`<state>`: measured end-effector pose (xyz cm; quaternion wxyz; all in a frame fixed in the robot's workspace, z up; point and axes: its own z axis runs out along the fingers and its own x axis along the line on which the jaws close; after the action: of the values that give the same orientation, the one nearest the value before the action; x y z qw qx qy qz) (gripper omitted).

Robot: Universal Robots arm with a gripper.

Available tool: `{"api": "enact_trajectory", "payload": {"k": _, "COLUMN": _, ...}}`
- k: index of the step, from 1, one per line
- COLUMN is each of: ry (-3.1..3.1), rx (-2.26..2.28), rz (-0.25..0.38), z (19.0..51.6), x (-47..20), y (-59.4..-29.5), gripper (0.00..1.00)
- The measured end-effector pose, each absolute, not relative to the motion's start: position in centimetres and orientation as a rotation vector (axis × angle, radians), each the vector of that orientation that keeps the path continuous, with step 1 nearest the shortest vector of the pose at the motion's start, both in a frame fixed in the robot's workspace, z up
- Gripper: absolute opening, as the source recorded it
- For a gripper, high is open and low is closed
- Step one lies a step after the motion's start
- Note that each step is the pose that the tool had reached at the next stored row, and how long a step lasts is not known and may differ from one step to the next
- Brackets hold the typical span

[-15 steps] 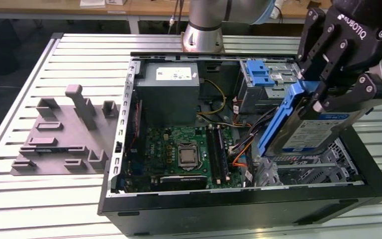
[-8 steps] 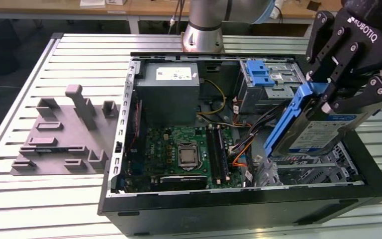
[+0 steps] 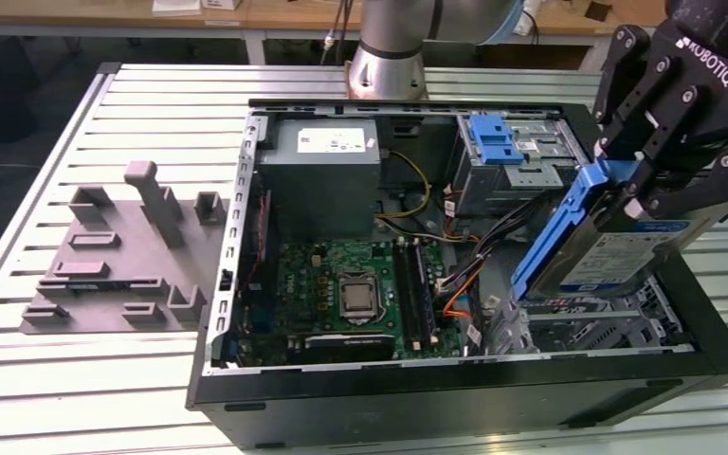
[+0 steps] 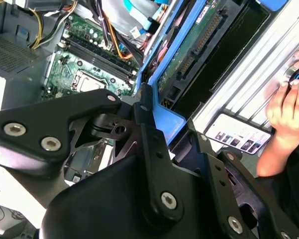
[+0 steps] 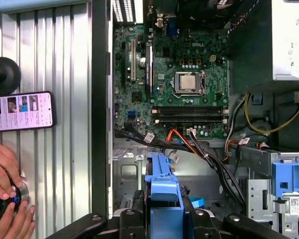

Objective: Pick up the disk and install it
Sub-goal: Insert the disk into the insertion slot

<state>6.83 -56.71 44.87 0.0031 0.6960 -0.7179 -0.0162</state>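
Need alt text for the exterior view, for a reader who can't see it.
The claw holds the disk, tilted in its blue bracket, over the open computer case at the exterior view's right. Inside the case are a green motherboard and a grey power supply. A grey fixture sits on the slatted table.

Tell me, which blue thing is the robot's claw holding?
The blue bracket framing the disk, tilted above the case in the gripper; the other blue latch sits on the silver cage.
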Motion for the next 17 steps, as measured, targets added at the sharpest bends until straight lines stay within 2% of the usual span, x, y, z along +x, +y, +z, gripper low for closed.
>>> {"api": "enact_trajectory", "payload": {"k": 17, "ry": -2.251, "rx": 2.182, "rz": -0.051, "z": 43.7, "x": 7.6, "y": -56.9, "gripper": 0.36}}
